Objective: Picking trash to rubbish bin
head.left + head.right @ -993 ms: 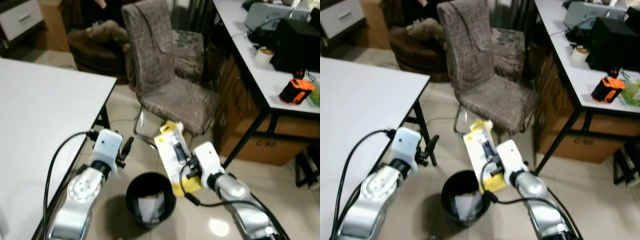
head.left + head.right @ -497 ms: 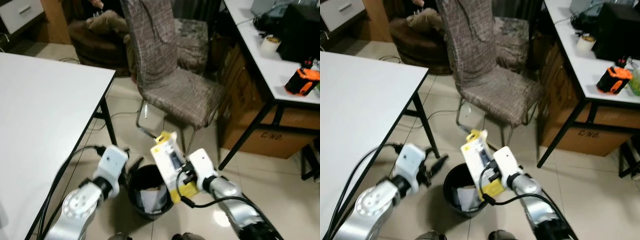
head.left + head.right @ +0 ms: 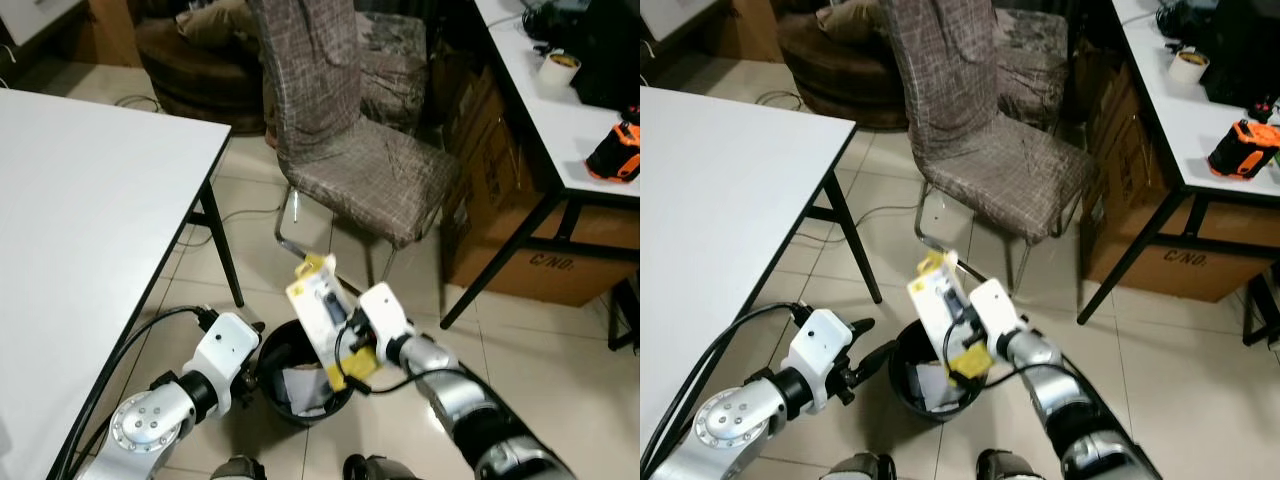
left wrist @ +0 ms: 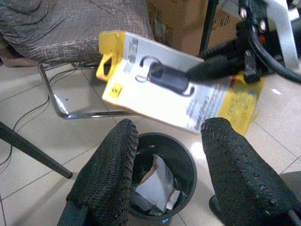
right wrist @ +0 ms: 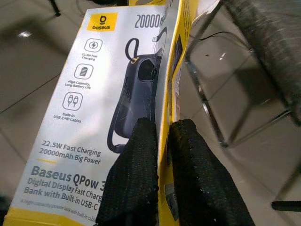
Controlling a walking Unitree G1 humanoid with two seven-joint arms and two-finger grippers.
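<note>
A flat white and yellow power bank package (image 3: 322,318) is pinched in my right gripper (image 3: 349,322) and held tilted over the black round bin (image 3: 272,385) on the floor. The bin holds crumpled paper (image 4: 157,186). In the right wrist view both black fingers (image 5: 136,179) squeeze the package (image 5: 94,122) edge. My left gripper (image 3: 872,360) sits low beside the bin's left rim, its two fingers (image 4: 110,174) spread wide with nothing between them, the bin (image 4: 188,162) and package (image 4: 169,92) ahead of it.
A grey fabric chair (image 3: 340,150) stands just behind the bin. A white table (image 3: 80,240) runs along the left, its black leg (image 3: 222,255) close to the bin. A second table (image 3: 560,120) with a cardboard box (image 3: 520,240) under it stands on the right.
The view has shifted down and closer. My right gripper has brought the package lower, over the bin's rim. My left gripper has dropped closer to the bin's left side.
</note>
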